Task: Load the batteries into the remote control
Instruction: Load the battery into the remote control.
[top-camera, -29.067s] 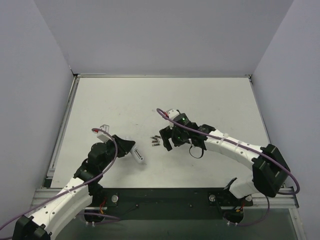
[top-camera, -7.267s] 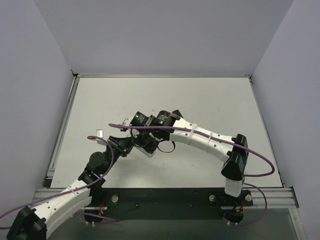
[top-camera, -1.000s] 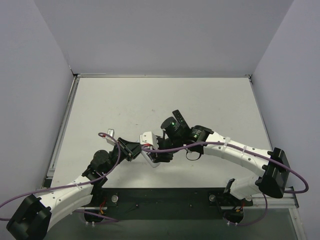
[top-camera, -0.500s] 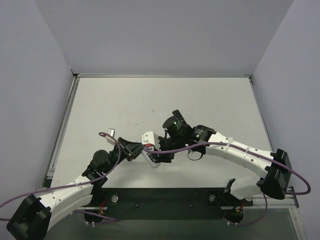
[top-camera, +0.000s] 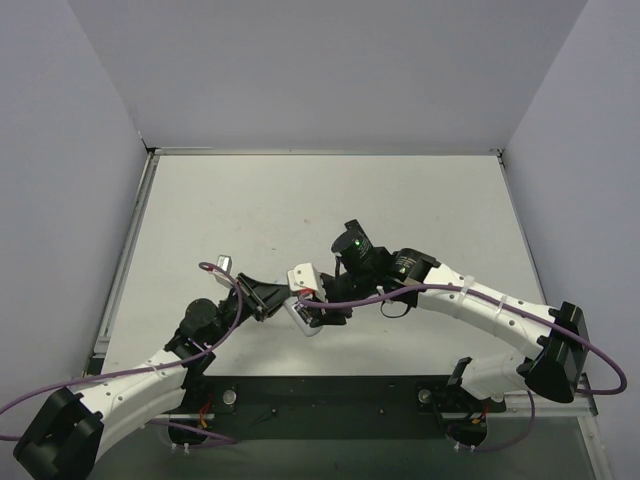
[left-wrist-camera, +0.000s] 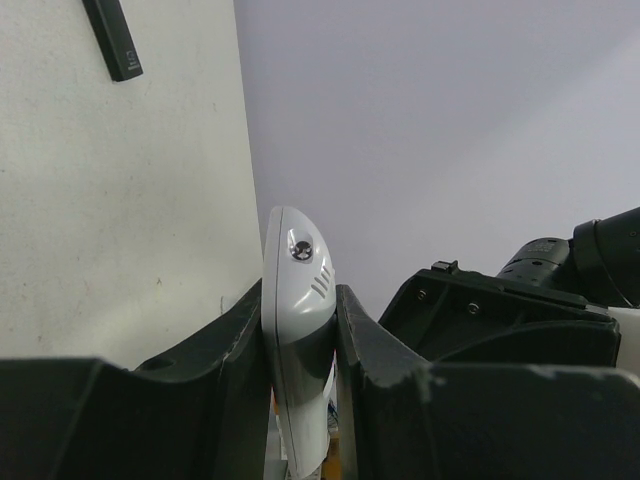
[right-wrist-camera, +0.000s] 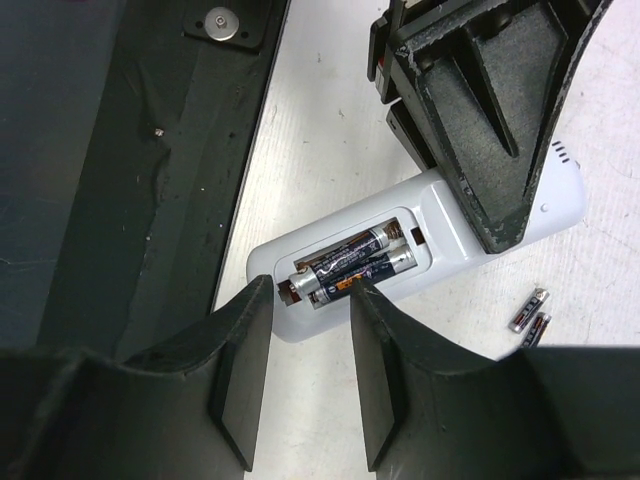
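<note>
Left tool (left-wrist-camera: 300, 330) tight on remote control (left-wrist-camera: 296, 255); right tool (right-wrist-camera: 308, 300) part-open (empty) above batteries (right-wrist-camera: 362, 262)

The top view looks down from high behind the arms (top-camera: 480, 305), taking in the whole tabletop (top-camera: 400, 190) out to its far edge and the walls (top-camera: 330, 70). The left wrist view sits low and very close, looking along its jaws past the remote (left-wrist-camera: 297, 340) toward a wall. The right wrist view looks steeply down, close, onto the remote's open back by the tabletop's near edge. All three share the remote.
</note>
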